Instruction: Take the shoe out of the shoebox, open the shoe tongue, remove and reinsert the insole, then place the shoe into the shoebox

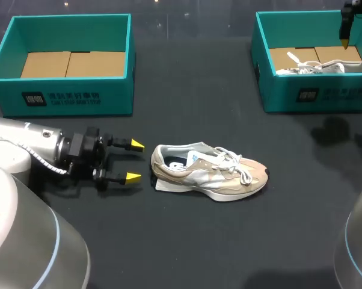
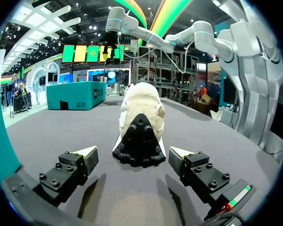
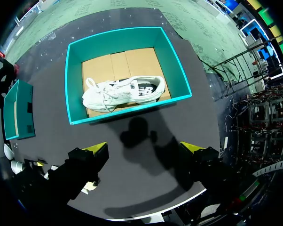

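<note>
Beige sneaker (image 1: pixel 210 173) is out of the box, upright on its sole mid-table (image 1: pixel 187 241), toe toward the robot's right, heel toward the left arm. Laces loose over the tongue.

Left gripper (image 1: pixel 135 161) sits low over the table just beside the heel, fingers spread wide and pinching nothing. There is a small gap between the yellow tips and the heel, no contact. In the left wrist view the sneaker (image 2: pixel 140 127) is straight ahead of the gripper (image 2: pixel 133 157), heel-on, centred on the gap between the fingers.

Left shoebox (image 1: pixel 73 96), teal, is at the far left behind that arm; only its cardboard floor shows inside.

Right shoebox (image 1: pixel 325 95) at the far right holds a white sneaker (image 1: pixel 325 66) upright on its sole.

Right gripper (image 1: pixel 346 37) hangs high above that box. The right wrist view shows it (image 3: pixel 145 148) spread apart, holding nothing, with the box (image 3: pixel 73 84) and white sneaker (image 3: pixel 125 92) well below and ahead.
</note>
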`<state>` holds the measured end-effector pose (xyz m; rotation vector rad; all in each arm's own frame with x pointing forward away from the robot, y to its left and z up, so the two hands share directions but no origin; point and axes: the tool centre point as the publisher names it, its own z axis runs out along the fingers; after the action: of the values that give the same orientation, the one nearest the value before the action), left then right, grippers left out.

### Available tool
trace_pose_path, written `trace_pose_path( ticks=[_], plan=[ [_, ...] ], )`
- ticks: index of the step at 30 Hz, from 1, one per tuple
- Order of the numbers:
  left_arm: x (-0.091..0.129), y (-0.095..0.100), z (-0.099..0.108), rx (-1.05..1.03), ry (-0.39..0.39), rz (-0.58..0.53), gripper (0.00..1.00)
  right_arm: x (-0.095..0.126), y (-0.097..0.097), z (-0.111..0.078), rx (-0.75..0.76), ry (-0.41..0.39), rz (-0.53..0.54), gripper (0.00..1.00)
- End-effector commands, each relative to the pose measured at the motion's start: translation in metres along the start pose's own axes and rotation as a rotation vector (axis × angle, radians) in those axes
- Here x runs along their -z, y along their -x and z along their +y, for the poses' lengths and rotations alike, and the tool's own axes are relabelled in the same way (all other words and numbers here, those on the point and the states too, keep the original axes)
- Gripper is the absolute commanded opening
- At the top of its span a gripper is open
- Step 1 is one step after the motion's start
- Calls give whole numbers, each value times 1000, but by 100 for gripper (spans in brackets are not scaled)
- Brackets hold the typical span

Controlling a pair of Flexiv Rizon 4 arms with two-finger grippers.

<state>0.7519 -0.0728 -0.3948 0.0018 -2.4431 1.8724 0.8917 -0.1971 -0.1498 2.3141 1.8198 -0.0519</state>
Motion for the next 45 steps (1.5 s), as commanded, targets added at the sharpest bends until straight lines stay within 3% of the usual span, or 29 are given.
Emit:
trace_pose_path(
  ticks=[1,14,45],
  plan=[
    [-11,3,1,5,2,5,100,0,0,0,0,0,0,100],
    [-30,-7,0,1,2,34,100,0,0,0,0,0,0,100],
    [-72,-7,-1,-13,-3,93,100,0,0,0,0,0,0,100]
  ],
)
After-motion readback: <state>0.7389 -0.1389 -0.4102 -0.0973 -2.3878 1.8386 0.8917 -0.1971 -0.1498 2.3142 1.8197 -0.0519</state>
